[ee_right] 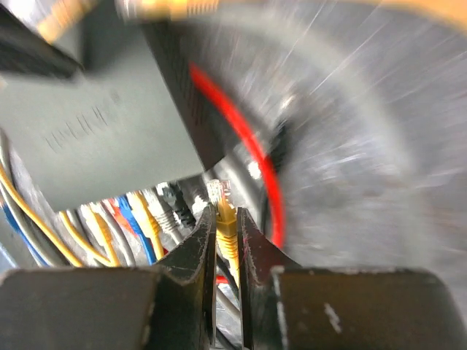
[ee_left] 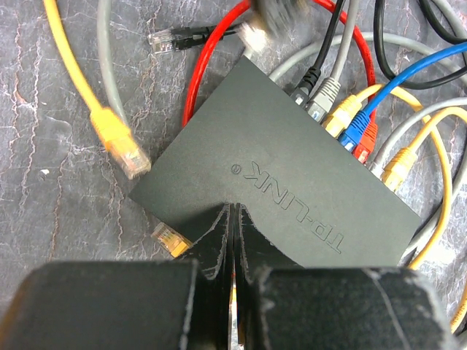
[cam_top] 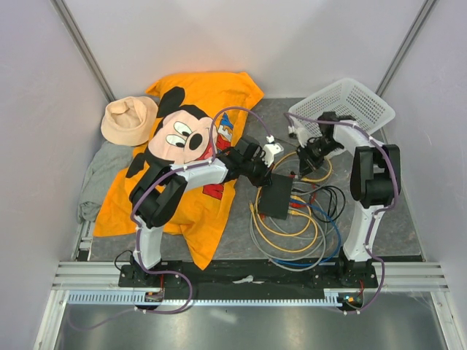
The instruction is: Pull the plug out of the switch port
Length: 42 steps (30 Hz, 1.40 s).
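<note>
Grey marbled matting (cam_top: 405, 219) is shown between white walls (cam_top: 219, 44). The switch (cam_top: 276, 195) is seen lying flat near the mat's centre, amid looped network cables (cam_top: 292, 233). The left gripper (ee_left: 232, 215) is clenched empty, its tips set on the switch's near top edge; it is judged to be bracing the box. The right gripper (ee_right: 225, 219) is clamped on a yellow plug (ee_right: 221, 195), held clear of the port row with its connector tip exposed. Extraction is therefore judged done, and carrying the plug to the white basket and its release are judged left. Other coloured plugs (ee_left: 350, 127) are seen seated in their ports.
</note>
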Each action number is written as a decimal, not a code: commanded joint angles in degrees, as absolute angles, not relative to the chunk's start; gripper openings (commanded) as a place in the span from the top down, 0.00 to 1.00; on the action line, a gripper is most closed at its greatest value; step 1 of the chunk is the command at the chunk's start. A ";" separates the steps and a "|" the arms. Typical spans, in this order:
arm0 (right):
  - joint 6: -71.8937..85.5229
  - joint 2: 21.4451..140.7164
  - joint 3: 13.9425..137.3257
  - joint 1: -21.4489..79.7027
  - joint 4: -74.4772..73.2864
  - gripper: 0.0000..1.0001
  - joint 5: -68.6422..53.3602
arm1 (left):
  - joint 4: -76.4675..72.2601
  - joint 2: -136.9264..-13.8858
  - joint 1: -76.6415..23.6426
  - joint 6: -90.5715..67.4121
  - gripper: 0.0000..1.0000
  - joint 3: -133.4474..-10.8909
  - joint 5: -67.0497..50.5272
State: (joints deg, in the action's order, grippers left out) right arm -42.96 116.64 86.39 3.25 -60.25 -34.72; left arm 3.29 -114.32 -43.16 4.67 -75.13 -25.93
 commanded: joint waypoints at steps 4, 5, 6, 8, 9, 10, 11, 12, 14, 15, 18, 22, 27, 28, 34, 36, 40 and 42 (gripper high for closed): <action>-34.56 110.39 102.38 3.25 -60.12 1.00 -45.52 | 11.25 -115.84 -42.45 8.44 0.98 -74.27 -25.40; -33.50 109.69 103.18 3.51 -59.94 1.00 -46.14 | 11.16 -114.62 -42.28 9.05 0.98 -74.09 -25.40; -32.70 109.25 104.66 4.12 -59.68 1.00 -46.84 | 11.16 -113.83 -41.84 9.40 0.98 -73.92 -25.84; -29.98 107.07 105.99 4.92 -58.10 1.00 -46.76 | 11.25 -110.77 -41.40 10.80 0.98 -72.87 -25.93; -28.93 106.18 107.13 5.53 -57.31 1.00 -46.50 | 11.42 -109.70 -40.87 11.42 0.98 -72.43 -26.01; -27.18 104.26 107.83 5.80 -55.91 1.00 -45.97 | 12.21 -108.56 -40.70 12.12 0.98 -71.81 -26.02; -26.38 103.37 108.80 5.89 -55.55 1.00 -46.05 | 12.74 -107.59 -40.43 13.52 0.98 -71.46 -26.19; -25.58 102.49 110.90 6.06 -55.29 1.00 -46.05 | 13.18 -105.58 -39.99 14.23 0.98 -71.11 -26.45; -22.52 100.03 112.67 6.07 -54.85 1.00 -46.05 | 13.89 -104.07 -39.38 16.25 0.99 -69.97 -26.89; -21.54 99.06 113.81 6.15 -54.93 1.00 -46.05 | 14.06 -102.84 -39.20 16.61 0.98 -69.70 -26.98; -18.11 92.57 111.64 6.06 -53.44 1.00 -42.55 | 14.85 -102.13 -38.85 16.35 0.98 -69.87 -27.77; -19.86 78.62 104.26 6.06 -53.08 1.00 -28.60 | 14.94 -102.65 -38.85 13.28 0.98 -71.89 -31.02; -22.59 66.81 92.23 5.54 -55.72 1.00 -0.61 | 12.76 -102.92 -38.85 7.92 0.98 -74.00 -33.65; -21.80 63.49 90.20 5.36 -55.90 1.00 4.34 | 11.70 -102.31 -38.85 7.56 0.99 -73.83 -34.18; -17.95 55.64 76.04 5.01 -52.91 1.00 19.85 | 5.63 -99.93 -38.94 2.66 0.98 -71.46 -34.28; -17.49 55.20 71.21 5.01 -50.82 1.00 20.92 | 5.36 -99.23 -38.94 0.97 0.98 -70.93 -34.36; -17.49 53.00 58.56 4.66 -42.82 1.00 18.91 | 6.06 -97.56 -38.94 -0.71 0.99 -69.44 -34.98; -17.84 53.52 51.53 4.57 -36.69 1.00 17.32 | 6.94 -97.30 -38.94 -0.09 0.98 -69.00 -34.46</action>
State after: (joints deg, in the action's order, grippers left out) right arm -19.05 54.68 60.73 4.95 -48.01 15.68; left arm 8.10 -100.57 -38.76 2.57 -70.08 -33.17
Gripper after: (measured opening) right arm 0.167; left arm 0.022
